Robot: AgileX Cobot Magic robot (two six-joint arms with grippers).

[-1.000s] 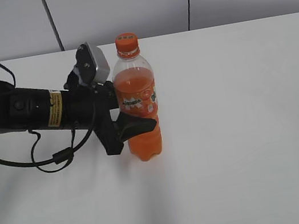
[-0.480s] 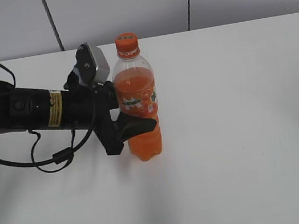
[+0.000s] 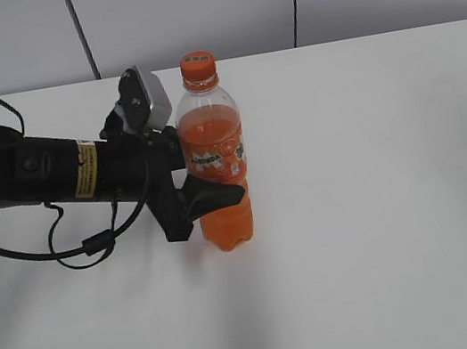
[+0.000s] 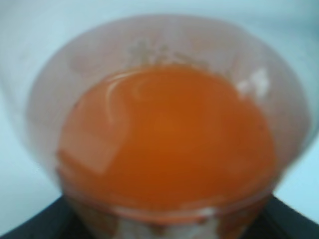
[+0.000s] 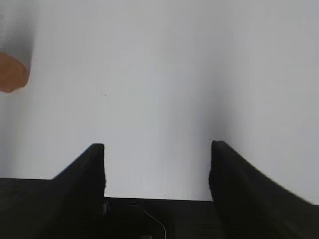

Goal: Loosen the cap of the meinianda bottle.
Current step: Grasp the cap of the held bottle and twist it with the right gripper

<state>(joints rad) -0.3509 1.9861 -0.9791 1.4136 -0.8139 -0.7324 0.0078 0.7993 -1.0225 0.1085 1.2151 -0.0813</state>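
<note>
Sideways, the left gripper [image 3: 212, 196] clasps the meinianda bottle [image 3: 215, 155] (upright).

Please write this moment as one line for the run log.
left claw: shut on meinianda bottle, upright on table | cap: on, untouched | right claw: open, empty, away from bottle

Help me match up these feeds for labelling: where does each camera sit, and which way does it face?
Exterior: in front, above the table, looking down at a slant; shows the left arm, its gripper clamping the bottle, cap on.
Left wrist: pressed up to the bottle; blurred, dark finger edges at the bottom.
Right wrist: faces bare table; open gripper below.
Shared: the bottle appears in the exterior and left wrist views.
</note>
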